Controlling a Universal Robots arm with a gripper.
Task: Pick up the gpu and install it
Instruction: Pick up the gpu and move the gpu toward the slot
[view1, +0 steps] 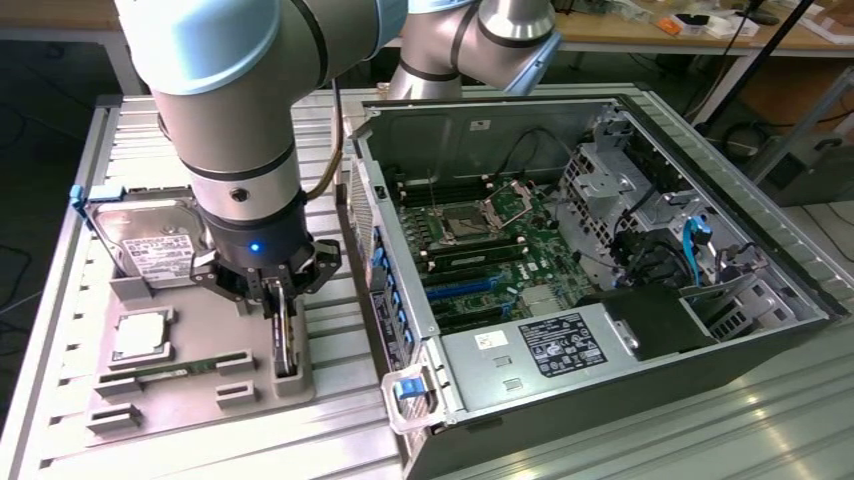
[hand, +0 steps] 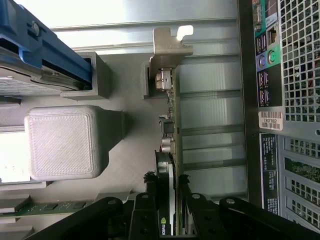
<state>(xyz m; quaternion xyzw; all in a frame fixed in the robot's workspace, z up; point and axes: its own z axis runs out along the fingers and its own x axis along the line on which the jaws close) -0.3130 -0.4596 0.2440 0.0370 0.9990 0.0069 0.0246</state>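
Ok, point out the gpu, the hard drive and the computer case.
gpu (hand: 174, 107), wrist view, green board edge.
hard drive (view1: 158, 245), exterior view, its white label.
computer case (view1: 441, 135), exterior view, inner metal wall.

Graphics card (hand: 170, 165): shroud was glossy black plastic, end bracket bright bare metal. Gripper (hand: 166, 180): matt black finish. Holder tray (view1: 187, 385): matt grey plastic, finely ridged surface. Table (view1: 334, 440): ribbed metal, reflective. Computer case (view1: 454, 130): dull grey sheet metal inside, rear panel perforated. Arm (view1: 227, 90): smooth satin silver shells. Hard drive (view1: 147, 235): shiny metal, paper label, blue plastic frame.
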